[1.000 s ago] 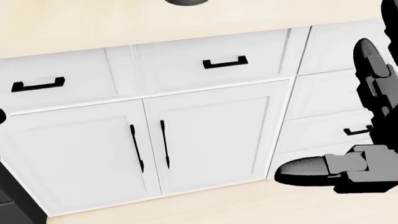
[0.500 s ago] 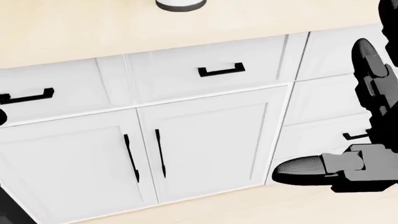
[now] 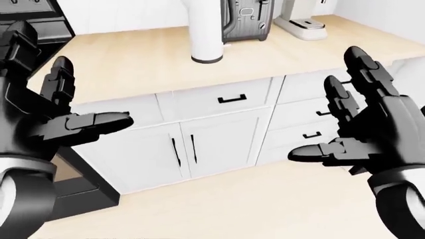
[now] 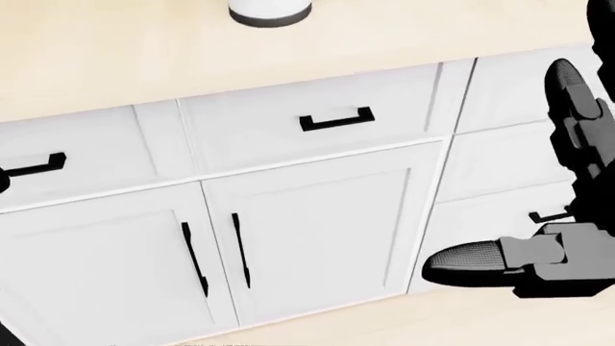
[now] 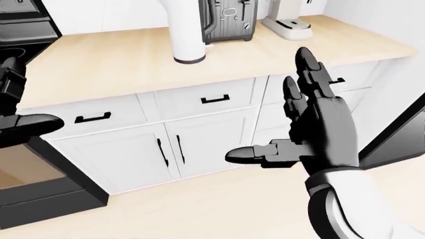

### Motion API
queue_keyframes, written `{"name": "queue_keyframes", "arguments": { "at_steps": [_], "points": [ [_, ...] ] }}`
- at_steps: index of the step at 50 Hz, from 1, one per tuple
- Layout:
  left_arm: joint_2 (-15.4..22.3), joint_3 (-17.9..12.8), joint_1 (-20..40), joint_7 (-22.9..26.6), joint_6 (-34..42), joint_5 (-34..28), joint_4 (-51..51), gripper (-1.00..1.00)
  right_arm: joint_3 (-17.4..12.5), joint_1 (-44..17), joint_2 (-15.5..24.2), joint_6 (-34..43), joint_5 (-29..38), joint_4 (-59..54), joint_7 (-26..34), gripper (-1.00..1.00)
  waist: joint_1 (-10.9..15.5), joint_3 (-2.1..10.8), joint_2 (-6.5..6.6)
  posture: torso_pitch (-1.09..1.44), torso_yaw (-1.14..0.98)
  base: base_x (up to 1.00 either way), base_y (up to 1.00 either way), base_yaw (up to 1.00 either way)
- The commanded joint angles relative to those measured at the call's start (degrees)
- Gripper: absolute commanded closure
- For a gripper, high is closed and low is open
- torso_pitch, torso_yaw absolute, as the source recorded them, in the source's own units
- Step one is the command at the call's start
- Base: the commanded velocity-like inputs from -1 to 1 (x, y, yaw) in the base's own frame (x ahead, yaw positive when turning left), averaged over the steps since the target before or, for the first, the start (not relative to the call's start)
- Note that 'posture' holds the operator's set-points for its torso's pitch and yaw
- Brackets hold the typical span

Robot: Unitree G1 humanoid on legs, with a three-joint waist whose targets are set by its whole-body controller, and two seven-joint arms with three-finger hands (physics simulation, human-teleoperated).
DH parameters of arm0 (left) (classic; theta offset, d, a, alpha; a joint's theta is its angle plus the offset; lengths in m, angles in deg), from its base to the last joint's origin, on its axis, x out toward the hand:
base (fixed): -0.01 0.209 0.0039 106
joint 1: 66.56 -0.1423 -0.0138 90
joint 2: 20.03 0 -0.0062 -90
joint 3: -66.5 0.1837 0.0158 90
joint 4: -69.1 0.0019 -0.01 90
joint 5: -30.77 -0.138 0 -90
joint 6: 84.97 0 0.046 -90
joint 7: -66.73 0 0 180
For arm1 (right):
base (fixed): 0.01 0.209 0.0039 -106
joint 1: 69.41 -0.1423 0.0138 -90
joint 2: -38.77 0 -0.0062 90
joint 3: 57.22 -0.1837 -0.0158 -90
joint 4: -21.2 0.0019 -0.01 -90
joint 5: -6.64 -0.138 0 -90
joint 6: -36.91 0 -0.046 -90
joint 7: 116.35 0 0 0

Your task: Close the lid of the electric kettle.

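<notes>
A tall white cylinder on a dark base (image 3: 206, 35) stands on the light wooden counter (image 3: 133, 64) at the top of the left-eye view; it may be the kettle. Its top is cut off, so no lid shows. Only its base (image 4: 270, 13) reaches the top edge of the head view. My left hand (image 3: 93, 94) is raised at the left, fingers spread, open and empty. At the right my right hand (image 3: 325, 109) is likewise open and empty. Both hover short of the counter.
A dark appliance (image 3: 245, 20) and a white machine (image 3: 300, 22) stand right of the cylinder. White cabinets with black handles (image 3: 193, 148) lie under the counter. A black stove (image 3: 33, 22) is at the left, a dark panel (image 5: 406, 132) at the right, pale floor (image 3: 232, 209) below.
The head view has shifted: the cabinets slide down and left in the picture and the white cylinder's base comes in at the top. My right hand keeps its place in the view.
</notes>
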State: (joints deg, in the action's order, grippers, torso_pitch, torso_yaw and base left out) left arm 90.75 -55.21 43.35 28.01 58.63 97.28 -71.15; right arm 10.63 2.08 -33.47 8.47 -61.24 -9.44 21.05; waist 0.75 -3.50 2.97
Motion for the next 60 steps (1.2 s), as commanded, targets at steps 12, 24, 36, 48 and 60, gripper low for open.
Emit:
{"name": "queue_keyframes", "arguments": {
  "at_steps": [12, 24, 36, 48, 60],
  "points": [
    [0.48, -0.64, 1.15, 0.79, -1.76, -0.64, -1.66, -1.00, -1.01, -0.32, 0.11, -2.35, 3.25, 0.63, 1.27, -1.00, -0.44, 1.06, -5.92, 0.00, 0.00, 0.11, 0.00, 0.00],
    [0.09, -0.61, 0.98, 1.47, -1.72, -1.47, -1.65, -1.00, -0.37, -0.10, 0.68, -2.96, 2.99, 0.63, 0.71, -1.00, -0.53, 1.32, 0.31, 0.00, 0.00, 0.11, 0.00, 0.00],
    [0.36, -0.53, 1.37, 1.11, -1.54, -0.94, -1.54, -1.00, -0.41, -0.87, -0.06, -1.76, 3.12, 0.63, 0.63, -1.00, 0.01, 1.82, -7.01, 0.00, 0.00, 0.11, 0.00, 0.00],
    [0.38, -0.64, 1.41, 0.97, -1.50, -0.75, -1.54, -1.00, -0.10, -0.75, 0.00, -1.87, 3.42, 0.63, 0.73, -1.00, -1.18, 0.90, 0.02, 0.00, 0.00, 0.10, 0.00, 0.00],
    [-0.02, -0.76, 0.96, 1.45, -1.68, -1.34, -1.56, -1.00, 0.47, -0.02, 0.66, -2.54, 3.62, 0.63, 0.74, -1.00, 0.00, 0.86, -3.90, 0.00, 0.00, 0.11, 0.00, 0.00]
  ]
}}
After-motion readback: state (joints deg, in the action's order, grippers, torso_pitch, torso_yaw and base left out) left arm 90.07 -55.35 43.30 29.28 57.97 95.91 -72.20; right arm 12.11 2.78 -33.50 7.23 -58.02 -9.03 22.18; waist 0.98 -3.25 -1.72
